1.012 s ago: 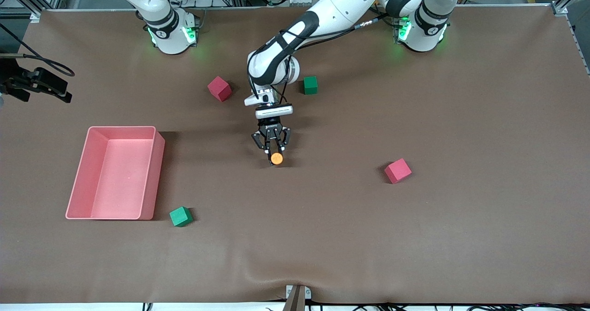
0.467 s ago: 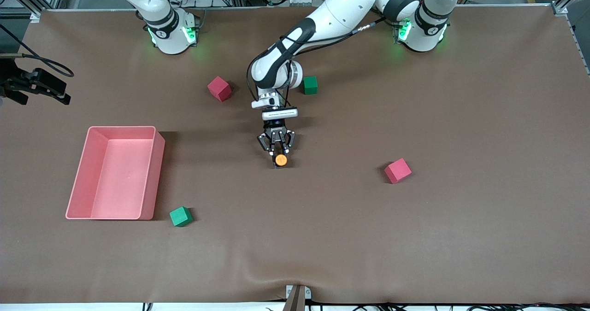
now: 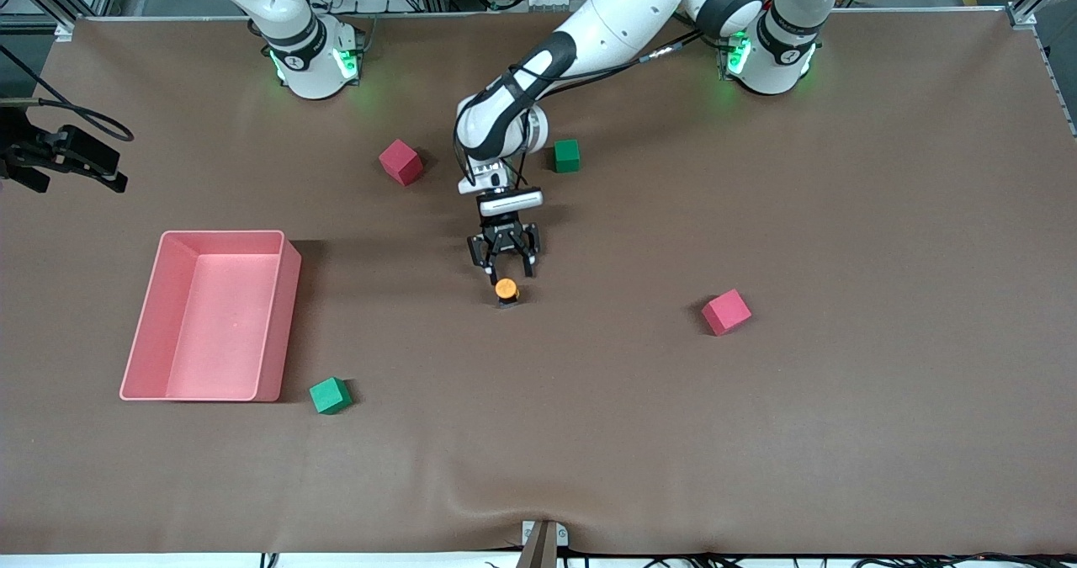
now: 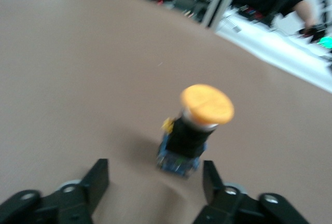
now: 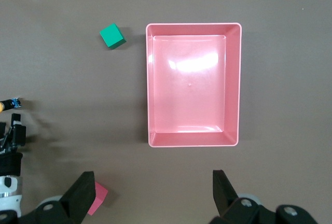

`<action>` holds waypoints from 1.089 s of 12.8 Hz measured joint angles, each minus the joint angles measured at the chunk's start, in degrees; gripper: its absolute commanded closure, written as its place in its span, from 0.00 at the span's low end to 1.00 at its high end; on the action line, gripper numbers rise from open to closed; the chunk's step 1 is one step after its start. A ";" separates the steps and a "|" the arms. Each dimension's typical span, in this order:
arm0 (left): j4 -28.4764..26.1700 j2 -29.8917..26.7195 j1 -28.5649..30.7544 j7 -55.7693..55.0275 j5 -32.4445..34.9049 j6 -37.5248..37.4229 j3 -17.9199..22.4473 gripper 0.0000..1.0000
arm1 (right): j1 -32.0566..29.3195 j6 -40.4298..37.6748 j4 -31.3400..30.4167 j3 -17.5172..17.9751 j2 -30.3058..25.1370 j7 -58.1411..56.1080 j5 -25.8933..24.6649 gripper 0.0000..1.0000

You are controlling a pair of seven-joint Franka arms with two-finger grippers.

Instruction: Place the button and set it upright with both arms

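Left wrist view shows my left gripper (image 4: 154,181) spread apart, the button (image 4: 193,133) standing orange cap up on the table (image 4: 78,79) just ahead of its fingertips, so placing looks done; next I should back off without toppling it.

Pink tray (image 3: 290,315), open, toward the right arm's end; two red cubes (image 3: 400,161) (image 3: 726,311); two green cubes (image 3: 567,155) (image 3: 330,395); brown table cover (image 3: 757,433).

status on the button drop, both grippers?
Left gripper open, clear of the button. Button upright on the table, cap up. Right gripper open, waiting over the pink bin. Nothing obstructing.
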 measured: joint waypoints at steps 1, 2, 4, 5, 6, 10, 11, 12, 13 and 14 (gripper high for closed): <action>0.83 -0.89 -0.49 2.67 -5.71 -0.21 0.01 0.00 | 0.00 0.06 0.00 0.00 0.02 0.00 0.00 0.00; 1.40 -2.22 -0.71 5.91 -11.19 -0.53 0.02 0.00 | 0.00 0.10 0.00 0.00 0.04 0.00 0.00 0.00; 1.95 -5.39 -0.65 9.43 -17.67 -1.38 0.03 0.00 | 0.00 0.89 0.00 0.00 0.05 0.00 0.00 0.00; 2.20 -7.13 -0.63 10.45 -20.32 -1.52 0.02 0.00 | 0.00 1.67 0.00 0.01 0.07 0.00 0.00 0.00; 2.37 -9.02 -0.63 12.24 -23.76 -1.57 0.00 0.00 | 0.01 2.28 -0.01 0.04 0.10 0.00 0.00 0.00; 2.94 -18.17 2.29 27.47 -35.76 -5.48 0.72 0.00 | 0.08 2.10 -0.05 0.25 0.25 0.01 0.04 0.00; 2.99 -20.91 4.63 32.75 -39.06 -6.12 0.75 0.00 | 0.14 2.04 -0.08 0.29 0.28 0.01 0.06 0.00; 3.01 -23.63 7.35 38.20 -42.60 -6.49 0.80 0.00 | 0.36 1.77 -0.13 0.33 0.32 0.01 0.09 0.00; 3.00 -26.29 10.42 44.23 -46.59 -7.28 0.83 0.00 | 0.89 1.34 -0.24 0.36 0.38 0.01 0.10 0.00; 2.95 -28.78 13.68 50.62 -50.93 -8.45 0.87 0.00 | 1.64 0.98 -0.35 0.39 0.45 0.11 0.10 0.00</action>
